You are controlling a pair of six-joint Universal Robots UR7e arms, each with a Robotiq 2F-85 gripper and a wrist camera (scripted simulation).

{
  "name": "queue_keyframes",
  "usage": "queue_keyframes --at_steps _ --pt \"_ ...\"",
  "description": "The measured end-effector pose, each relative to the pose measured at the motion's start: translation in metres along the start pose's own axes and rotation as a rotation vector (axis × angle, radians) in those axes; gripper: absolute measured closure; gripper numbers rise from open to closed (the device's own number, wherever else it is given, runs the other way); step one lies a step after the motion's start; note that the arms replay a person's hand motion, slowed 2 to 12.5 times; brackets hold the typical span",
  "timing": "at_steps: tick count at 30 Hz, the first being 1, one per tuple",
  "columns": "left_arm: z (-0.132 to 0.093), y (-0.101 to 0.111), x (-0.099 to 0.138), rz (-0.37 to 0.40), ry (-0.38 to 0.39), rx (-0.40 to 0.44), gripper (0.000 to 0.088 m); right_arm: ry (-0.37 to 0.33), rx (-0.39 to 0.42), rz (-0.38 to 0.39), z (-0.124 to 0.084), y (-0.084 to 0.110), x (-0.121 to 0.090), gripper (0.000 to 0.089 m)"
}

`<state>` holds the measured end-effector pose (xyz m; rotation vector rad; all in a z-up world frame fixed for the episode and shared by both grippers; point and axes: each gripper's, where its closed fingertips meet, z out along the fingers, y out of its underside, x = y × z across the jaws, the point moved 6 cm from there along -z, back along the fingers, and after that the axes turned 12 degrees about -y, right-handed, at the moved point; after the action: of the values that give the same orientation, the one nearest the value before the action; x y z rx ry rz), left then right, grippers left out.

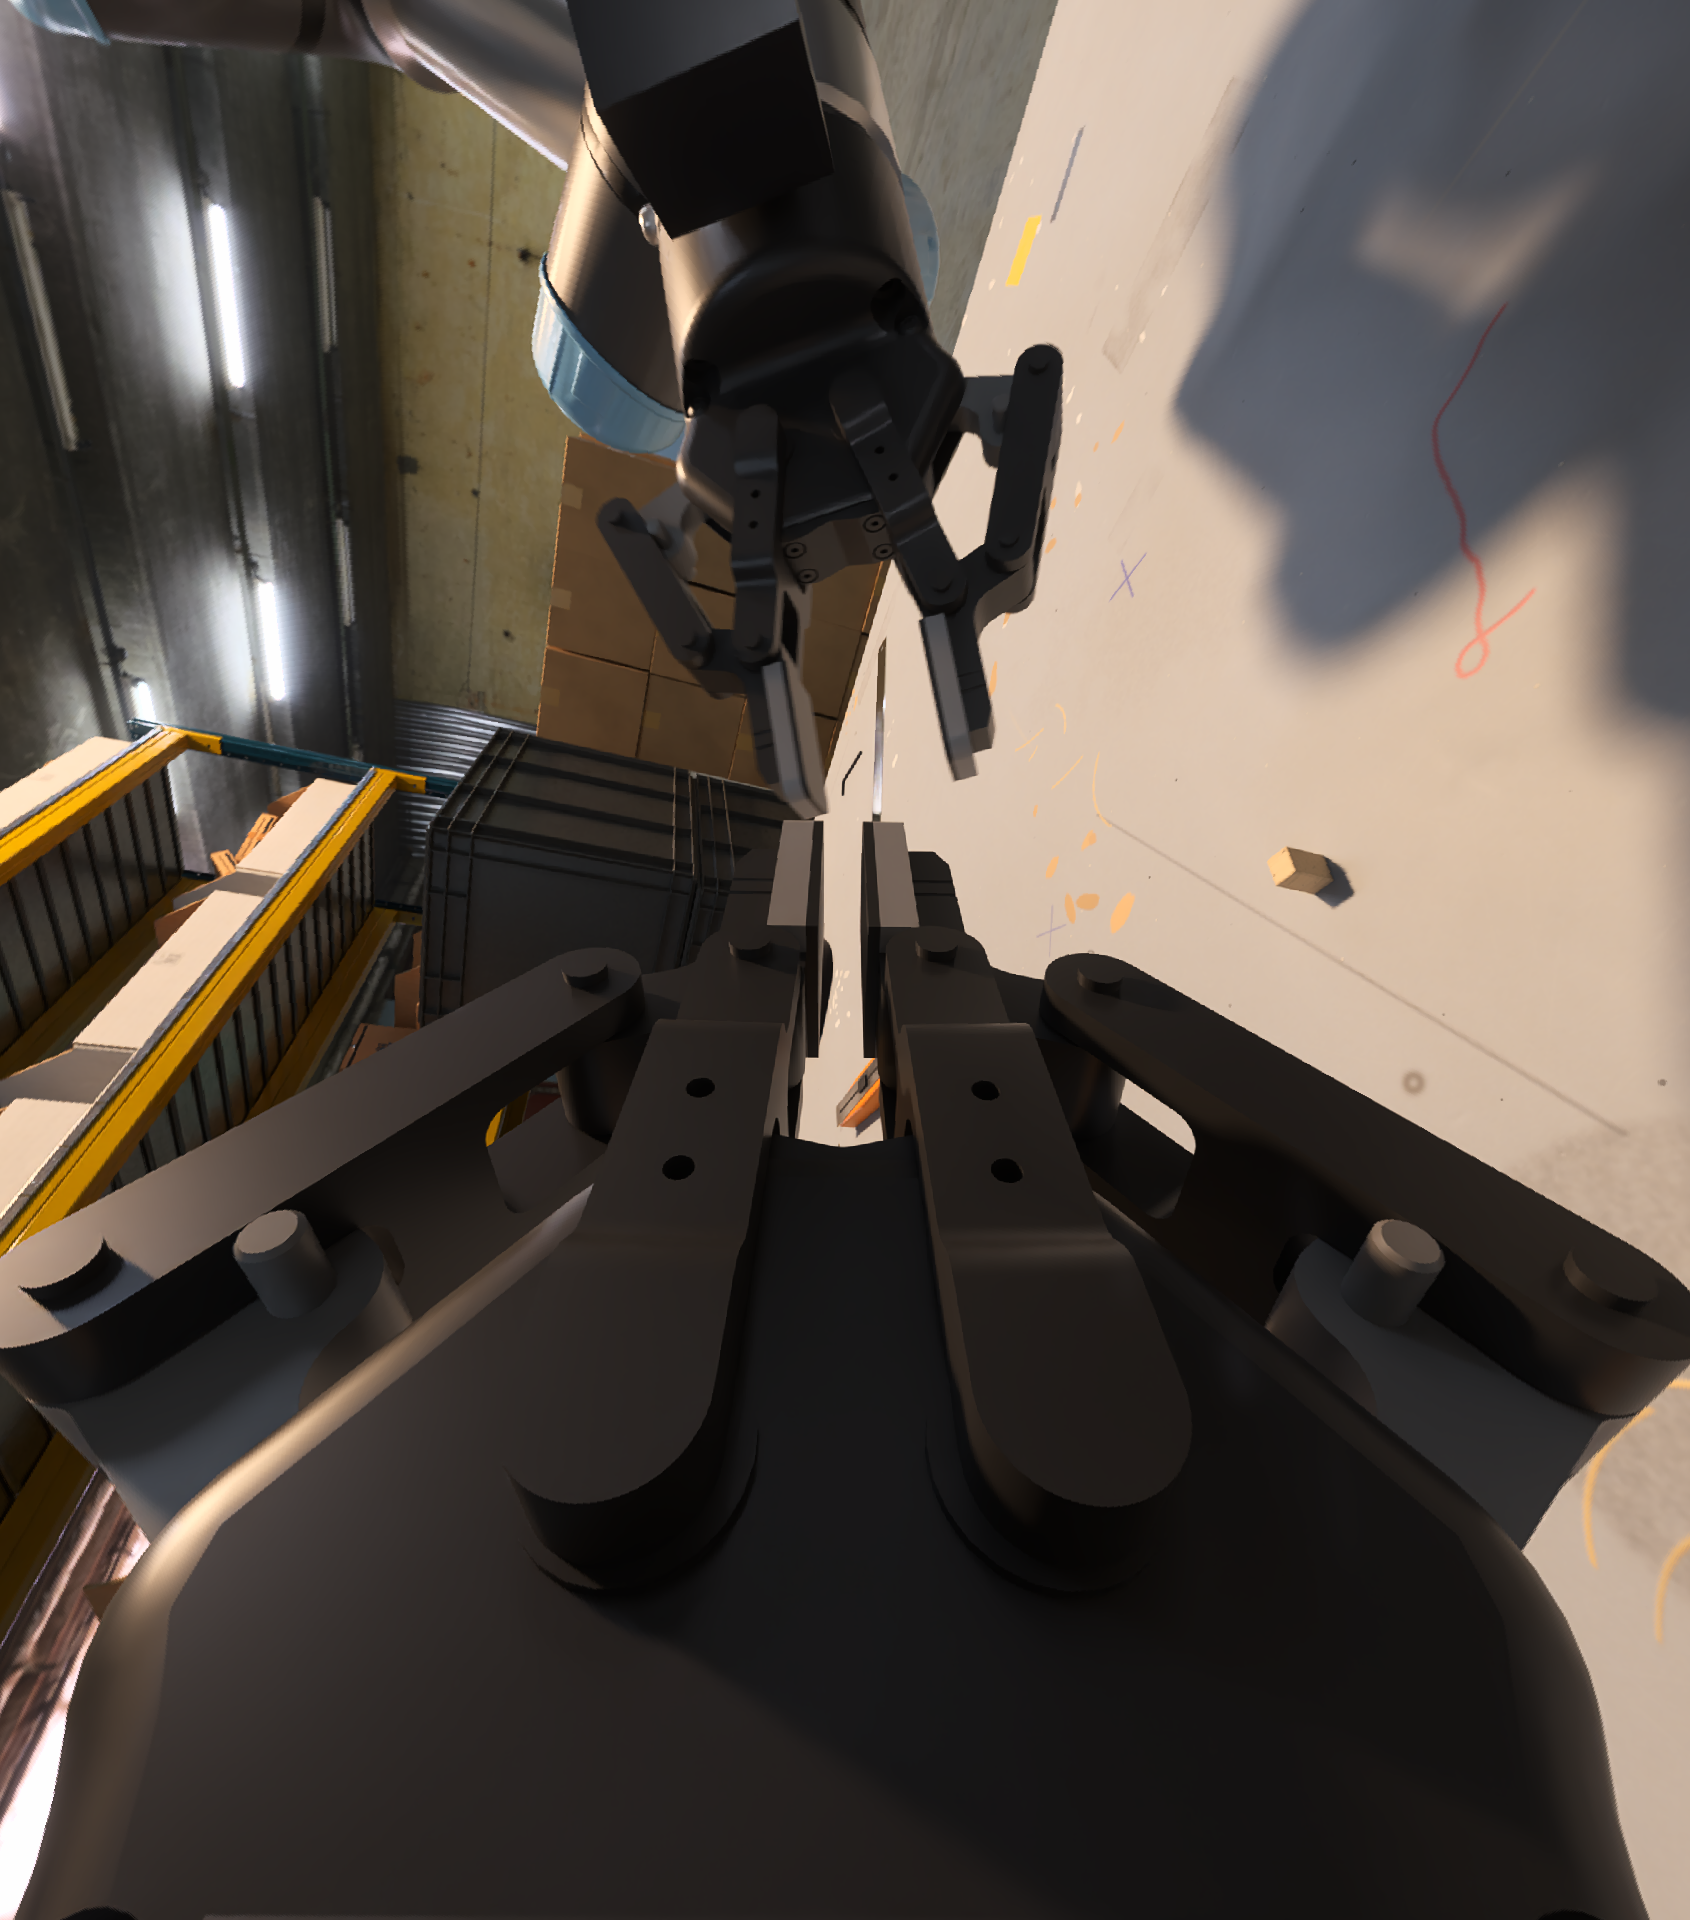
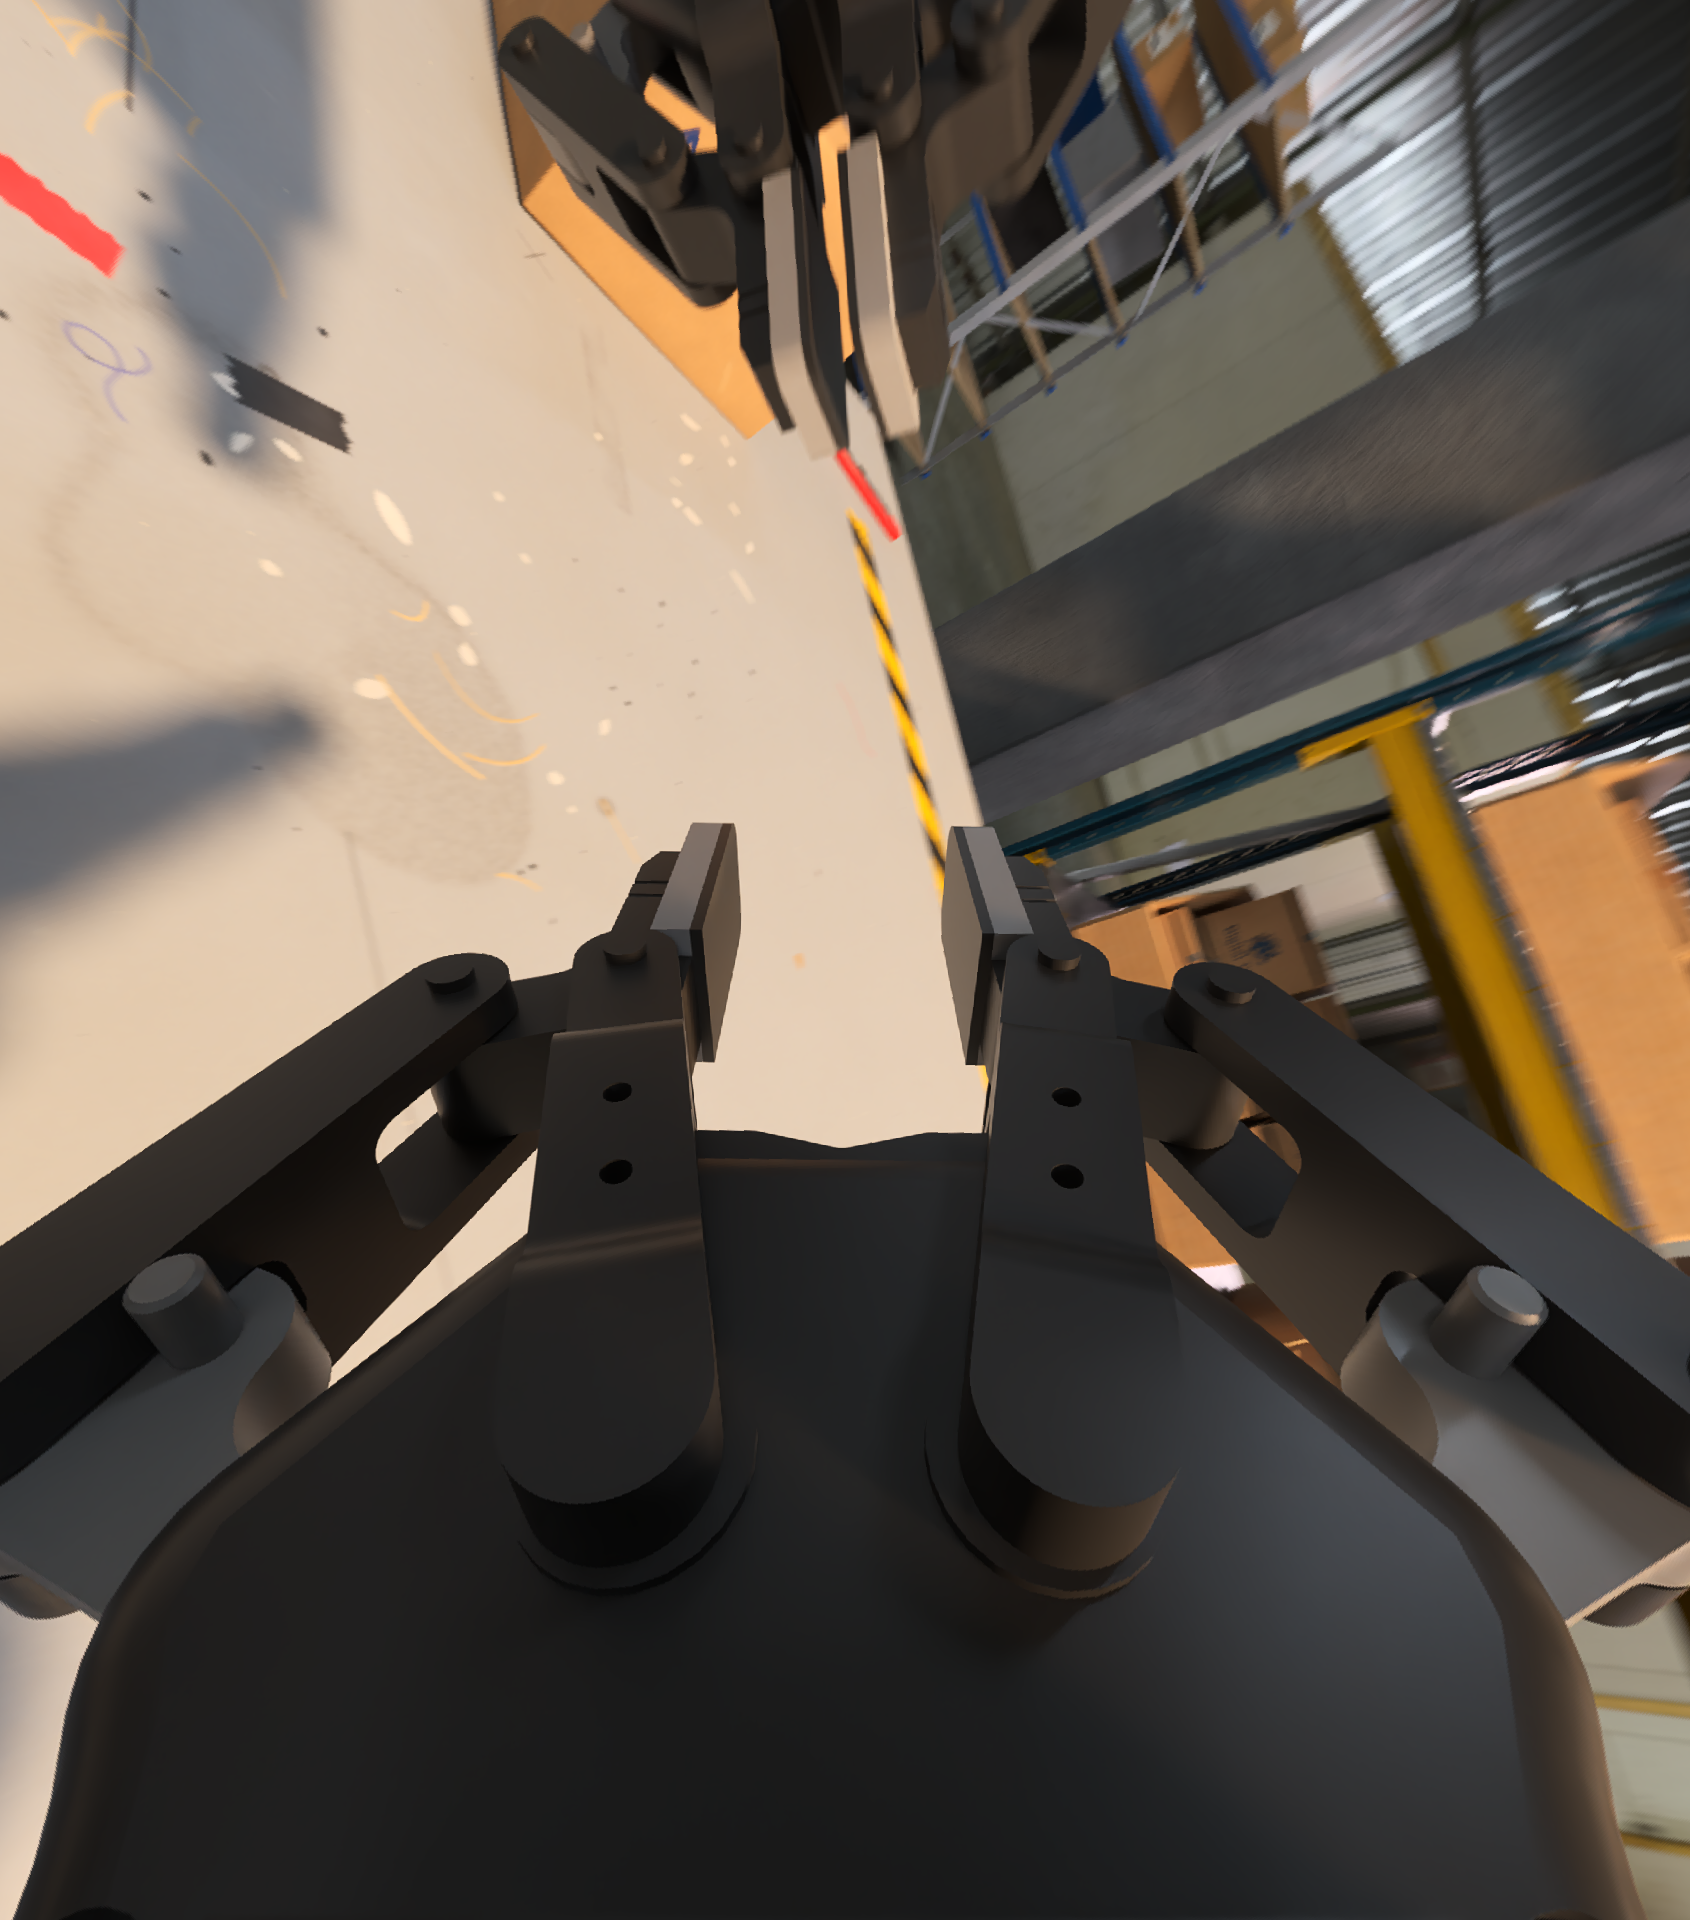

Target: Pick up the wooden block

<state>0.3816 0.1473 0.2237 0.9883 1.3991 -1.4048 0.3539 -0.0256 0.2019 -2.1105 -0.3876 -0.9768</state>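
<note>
Warehouse racking behind; pale floor (image 1: 1443, 1039) carries the wooden block (image 1: 1300, 869) at three o'clock. Left gripper (image 1: 841, 868) nearly pressed together, right gripper (image 2: 841, 914) spread, both empty: recommend the right descends squarely over it

Right end effector (image 2: 841, 935) agape above pale floor (image 2: 508, 623), seemingly empty.

Warehouse bkgd: beige scuffed floor (image 1: 1443, 987) w/ paint marks, hazard stripe (image 2: 898, 686). Yellow racking (image 1: 124, 1039), cardboard boxes (image 1: 612, 623), strip lights (image 1: 226, 291) overhead.
</note>
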Motion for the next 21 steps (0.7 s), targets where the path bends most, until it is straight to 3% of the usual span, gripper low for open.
queue_keyframes --at_steps 4,8,16,21 --pt "-0.002 0.007 0.007 -0.013 -0.02 -0.015 0.0818 -0.096 -0.009 0.19 0.004 0.021 -0.014 0.0539" --pt "-0.004 0.017 0.023 -0.042 -0.036 -0.03 0.082 -0.167 -0.031 0.333 0.01 0.041 -0.03 0.0544" --pt "-0.009 0.044 0.059 -0.105 -0.066 -0.109 0.0816 -0.25 -0.051 0.492 0.025 0.067 -0.055 0.055" --pt "-0.012 0.051 0.086 -0.156 -0.039 -0.141 0.0815 -0.347 -0.126 0.597 0.033 0.088 -0.074 0.0548"
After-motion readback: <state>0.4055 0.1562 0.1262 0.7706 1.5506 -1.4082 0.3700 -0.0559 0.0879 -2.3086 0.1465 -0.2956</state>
